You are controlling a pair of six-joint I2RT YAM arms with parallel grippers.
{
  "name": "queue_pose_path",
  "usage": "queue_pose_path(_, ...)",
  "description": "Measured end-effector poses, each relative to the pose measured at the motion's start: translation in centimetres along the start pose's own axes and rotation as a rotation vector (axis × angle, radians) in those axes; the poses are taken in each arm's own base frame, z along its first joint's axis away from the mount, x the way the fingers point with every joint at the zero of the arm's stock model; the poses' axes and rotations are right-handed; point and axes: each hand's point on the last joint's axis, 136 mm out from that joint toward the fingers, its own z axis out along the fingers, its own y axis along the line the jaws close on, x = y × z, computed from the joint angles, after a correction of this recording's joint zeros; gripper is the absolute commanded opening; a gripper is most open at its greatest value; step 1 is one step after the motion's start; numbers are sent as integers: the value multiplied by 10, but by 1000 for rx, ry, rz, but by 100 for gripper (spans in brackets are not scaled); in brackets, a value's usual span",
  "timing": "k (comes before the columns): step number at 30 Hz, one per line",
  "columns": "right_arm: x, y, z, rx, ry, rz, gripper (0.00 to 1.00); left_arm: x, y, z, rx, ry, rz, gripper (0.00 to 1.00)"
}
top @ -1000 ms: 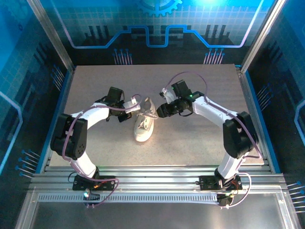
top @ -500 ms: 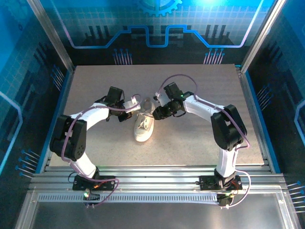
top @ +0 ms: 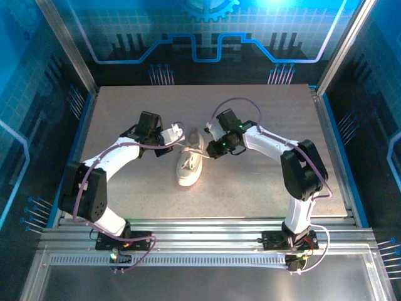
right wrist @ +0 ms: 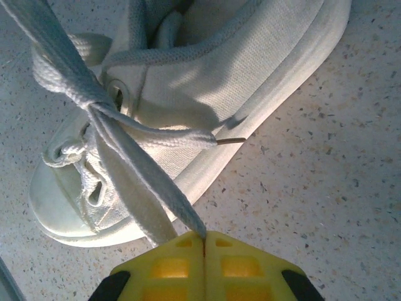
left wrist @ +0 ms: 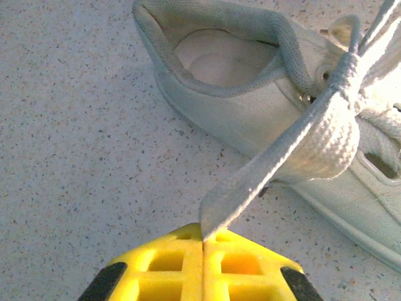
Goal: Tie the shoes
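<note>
Tabletop (top: 125, 188): speckled grey, inside a blue-walled cell; it carries the shoe and both arms reach over it.

Left arm (top: 116, 153): bends in from the near left; its wrist ends just left of the shoe's heel end.

Right arm (top: 269, 143): bends in from the near right; its wrist ends just right of the shoe's heel end.

Shoe (top: 188, 168): a single white canvas low-top, upright on its sole near the middle of the tabletop, toe toward the arm bases, heel away. It lies between the two sets of jaws.

Shoe opening (left wrist: 213, 63): faces up; a pale insole shows inside.

Knot (right wrist: 94, 103): the laces cross and cinch over the top eyelets, and one flat strand leaves to the left, two strands to the right.

Left lace (left wrist: 282, 150): runs taut and off the tabletop from the knot down into the seam between the yellow fingers (left wrist: 163, 263).

Left jaws: together, clamped on the left lace, beside the shoe but not touching it.

Right lace (right wrist: 138, 194): runs from the knot across the shoe's side to the yellow fingers (right wrist: 169, 263).

Right jaws: together, pinching the right lace at the seam, just off the sole's edge.

Loose lace tip (right wrist: 229, 140): lies against the shoe's side wall above the sole.
</note>
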Motion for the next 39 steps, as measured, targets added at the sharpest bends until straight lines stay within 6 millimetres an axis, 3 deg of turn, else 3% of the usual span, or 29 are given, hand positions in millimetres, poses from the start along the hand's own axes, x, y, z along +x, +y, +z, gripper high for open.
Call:
queue_pose_path(8, 9, -8, 0, 49, 25, -24, 0, 2, 0, 0, 0, 5, -4, 0)
queue_pose_path(17, 21, -11, 4, 127, 81, -93, 0, 18, -1, 8, 28, 24, -54, 0)
queue_pose_path(26, 24, -18, 15, 148, 115, -107, 0, 38, -10, 23, 77, 43, -120, 0)
queue_pose_path(35, 23, -19, 17, 148, 110, -106, 0, 46, -15, 32, 95, 35, -157, 0)
queue_pose_path(36, 22, -19, 16, 148, 108, -105, 2, 45, -13, 33, 90, 31, -156, 0)
queue_pose_path(37, 22, -19, 16, 149, 107, -105, 24, 44, -11, 33, 83, 27, -158, 14)
queue_pose_path(38, 21, -19, 15, 148, 104, -101, 40, 43, -10, 32, 76, 21, -164, 28)
queue_pose_path(39, 20, -20, 12, 150, 99, -98, 44, 42, -7, 31, 65, 19, -170, 37)
